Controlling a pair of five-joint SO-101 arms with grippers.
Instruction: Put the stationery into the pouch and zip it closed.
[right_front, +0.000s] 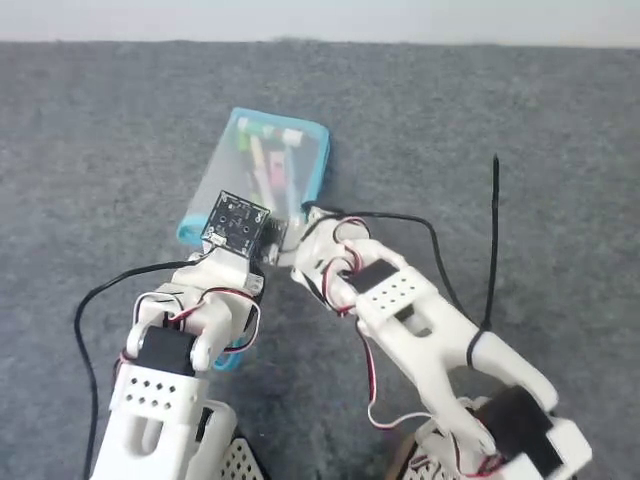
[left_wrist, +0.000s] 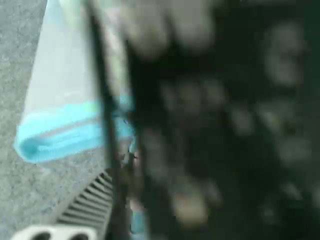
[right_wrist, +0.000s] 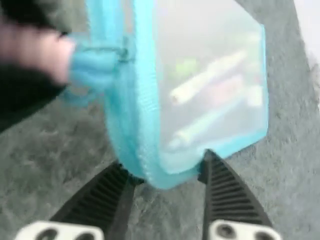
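Note:
A translucent pouch with light blue trim lies on the grey carpet, and several pens show through its wall. The right wrist view has the same pouch and pens. My right gripper is closing on the pouch's near end, one black finger on each side of the blue edge. My left gripper sits at the zipper side, shut on the blue zipper pull, which is drawn taut. In the high view both grippers meet at the pouch's near end, the left one under its wrist camera.
Grey carpet runs all round the pouch, bare to the left, right and far side. Black cables trail from both arms. A small blue piece peeks out under the left arm.

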